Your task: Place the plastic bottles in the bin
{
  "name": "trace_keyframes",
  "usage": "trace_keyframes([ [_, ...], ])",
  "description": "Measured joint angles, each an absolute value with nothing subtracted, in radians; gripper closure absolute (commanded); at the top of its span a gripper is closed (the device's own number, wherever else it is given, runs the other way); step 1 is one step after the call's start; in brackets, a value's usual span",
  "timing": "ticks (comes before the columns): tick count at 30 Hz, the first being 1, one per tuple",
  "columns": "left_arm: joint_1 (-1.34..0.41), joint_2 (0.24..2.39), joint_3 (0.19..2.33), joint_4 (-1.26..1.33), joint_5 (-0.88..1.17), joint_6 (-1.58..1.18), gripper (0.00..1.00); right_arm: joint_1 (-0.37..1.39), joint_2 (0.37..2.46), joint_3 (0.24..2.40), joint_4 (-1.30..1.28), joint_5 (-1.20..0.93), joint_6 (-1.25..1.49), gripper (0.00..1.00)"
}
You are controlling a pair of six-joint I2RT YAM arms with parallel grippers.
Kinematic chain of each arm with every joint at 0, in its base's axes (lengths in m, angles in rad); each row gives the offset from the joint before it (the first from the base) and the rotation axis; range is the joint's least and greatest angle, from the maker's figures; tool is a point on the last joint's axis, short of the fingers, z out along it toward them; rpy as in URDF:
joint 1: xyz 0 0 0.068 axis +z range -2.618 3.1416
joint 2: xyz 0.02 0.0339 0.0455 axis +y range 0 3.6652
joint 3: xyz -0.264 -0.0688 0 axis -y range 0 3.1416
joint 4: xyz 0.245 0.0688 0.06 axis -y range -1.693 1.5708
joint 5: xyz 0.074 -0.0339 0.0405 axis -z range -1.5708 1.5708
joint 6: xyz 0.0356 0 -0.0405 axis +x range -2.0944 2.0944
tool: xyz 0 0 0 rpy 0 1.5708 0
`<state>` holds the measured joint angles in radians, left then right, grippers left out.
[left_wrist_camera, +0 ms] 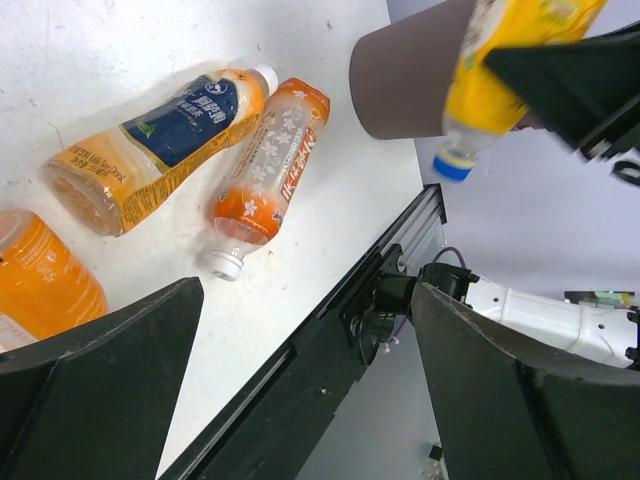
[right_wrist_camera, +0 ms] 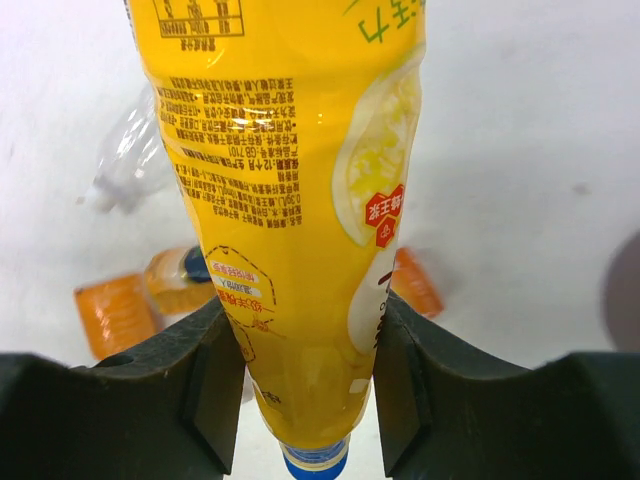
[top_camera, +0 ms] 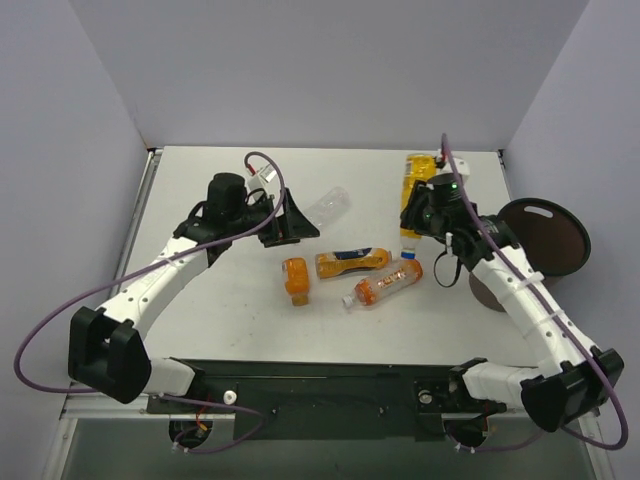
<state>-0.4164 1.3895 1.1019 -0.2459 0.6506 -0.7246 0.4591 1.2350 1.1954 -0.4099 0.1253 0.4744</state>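
While carrying the yellow bottle point(right_wrist_camera: 290, 200) in the right gripper point(right_wrist_camera: 308, 395), must look to the right for the bin point(top_camera: 558, 248). Holds the bottle pinched low on its taper, just above the blue cap, with both fingers pressed flat against its sides. Hangs it cap-down and base-up, clear of the table, long axis well away from upright with a strong lean. Finds the bin at the table's right edge, beside the gripper and not beneath it, so bottle and opening lie apart. Has the right arm far nearer to the bin than the left. Shows the left gripper point(left_wrist_camera: 305, 395) spread wide and empty, out over the left-middle of the table and aimed across at the bottles lying there. Counts four on the tabletop, all on their sides: the clear bottle point(top_camera: 330, 205) next to the left gripper, the dark-labelled bottle point(top_camera: 352, 262), the flower-printed orange bottle point(top_camera: 385, 285) just beside it, and the short orange bottle point(top_camera: 296, 278) a little to their left. Judging from this, needs a sideways carry to the right until the cap stands over the dark mouth, then a release. Probably needs no turn of the wrist, given so broad an opening.
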Motion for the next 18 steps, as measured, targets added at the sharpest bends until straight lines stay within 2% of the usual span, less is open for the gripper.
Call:
trace_keyframes([
  [4, -0.410, 1.330, 1.102, -0.262, 0.636, -0.700, 0.03, 0.366, 1.138, 1.258, -0.468, 0.237, 0.419, 0.84],
  [12, -0.383, 1.321, 1.102, -0.262, 0.632, -0.695, 0.03, 0.301, 1.048, 1.429, -0.460, 0.486, 0.249, 0.82],
  [13, -0.382, 1.323, 1.102, -0.262, 0.632, -0.695, 0.03, 0.279, 1.044, 1.437, -0.443, 0.515, 0.226, 0.78],
  [18, -0.382, 1.323, 1.096, -0.256, 0.628, -0.699, 0.03, 0.141, 1.013, 1.378, -0.319, 0.607, 0.146, 0.77],
])
